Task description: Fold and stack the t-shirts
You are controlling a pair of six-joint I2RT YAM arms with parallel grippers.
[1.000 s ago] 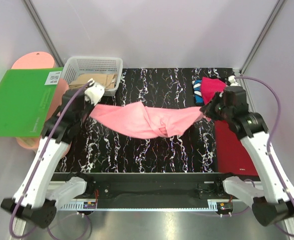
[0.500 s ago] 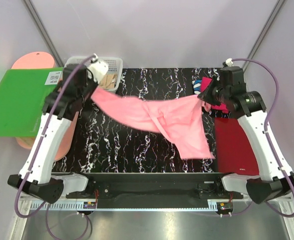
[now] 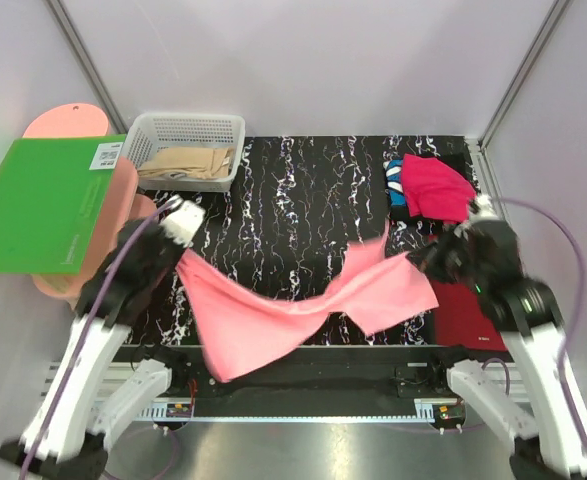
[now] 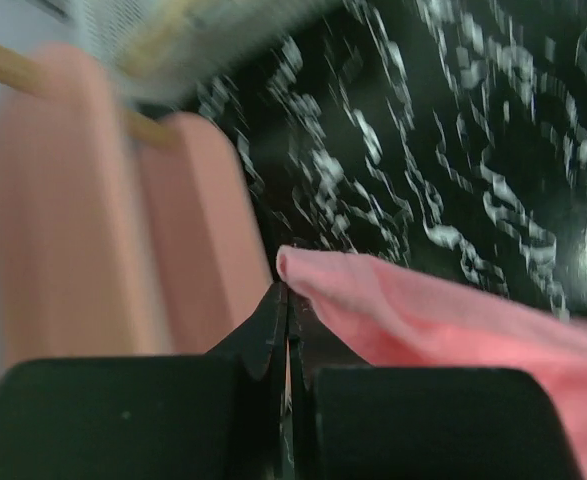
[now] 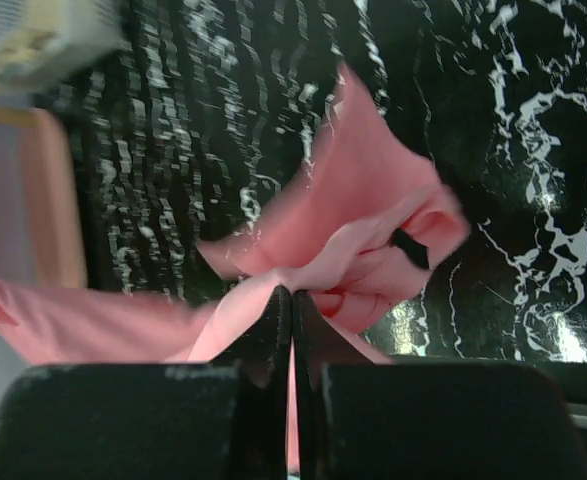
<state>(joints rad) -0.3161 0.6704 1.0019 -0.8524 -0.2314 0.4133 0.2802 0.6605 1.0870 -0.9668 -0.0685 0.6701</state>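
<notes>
The salmon-pink t-shirt (image 3: 273, 315) hangs stretched between both grippers over the near part of the black marbled table (image 3: 303, 190). My left gripper (image 3: 180, 252) is shut on its left end, seen in the left wrist view (image 4: 285, 290). My right gripper (image 3: 425, 262) is shut on its right end, seen bunched at the tips in the right wrist view (image 5: 291, 292). The cloth (image 5: 353, 220) sags in the middle and its lower left corner drapes past the table's front edge. The magenta t-shirt (image 3: 435, 186) lies on the blue one (image 3: 395, 178) at the back right.
A white basket (image 3: 188, 130) with tan cloth stands at the back left. A green board (image 3: 43, 200) lies over a salmon-coloured board (image 3: 123, 200) on the left. A dark-red board (image 3: 468, 315) lies at the right, partly under my right arm.
Both grippers have swung from the back of the table toward the front and down, carrying the pink shirt, which now sags low over the front edge. The frames are motion-blurred.
</notes>
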